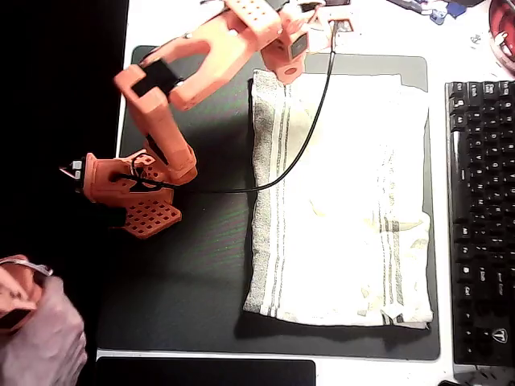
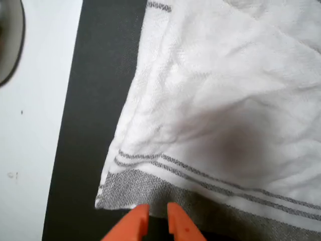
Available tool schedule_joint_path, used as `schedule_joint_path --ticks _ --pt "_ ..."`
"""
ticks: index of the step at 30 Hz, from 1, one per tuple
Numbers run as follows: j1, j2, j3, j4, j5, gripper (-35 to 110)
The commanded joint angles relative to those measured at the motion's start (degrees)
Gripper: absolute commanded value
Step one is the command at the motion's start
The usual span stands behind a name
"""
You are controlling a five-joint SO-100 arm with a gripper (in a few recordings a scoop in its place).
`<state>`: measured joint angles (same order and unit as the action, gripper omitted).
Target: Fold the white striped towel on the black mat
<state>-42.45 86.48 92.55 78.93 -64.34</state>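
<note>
The white striped towel (image 1: 342,201) lies spread on the right half of the black mat (image 1: 193,265), with grey stripes along its left side and in its lower right part. My orange gripper (image 1: 286,71) hovers at the towel's top left corner. In the wrist view the towel (image 2: 225,100) has a striped hem, and a corner of it lies just beyond my gripper (image 2: 158,218). The fingertips (image 2: 138,218) stand close together with only a narrow slit and nothing between them. Dark mat (image 2: 95,100) shows to the left of the cloth.
A black keyboard (image 1: 481,217) lies right of the mat. A thin black cable (image 1: 298,153) runs from the arm across the towel's upper left. A glossy black pad (image 1: 205,372) sits below the mat. A person's hand (image 1: 44,342) shows at the lower left.
</note>
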Motion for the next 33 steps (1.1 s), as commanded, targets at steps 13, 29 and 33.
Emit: schedule_joint_path --ticks 13,29,33 --pt "-1.49 -15.91 -13.18 -2.02 6.42 18" --pt "1.14 -25.84 -18.63 -1.05 4.66 12" --pt "1.23 -25.93 -17.67 -2.11 3.96 10"
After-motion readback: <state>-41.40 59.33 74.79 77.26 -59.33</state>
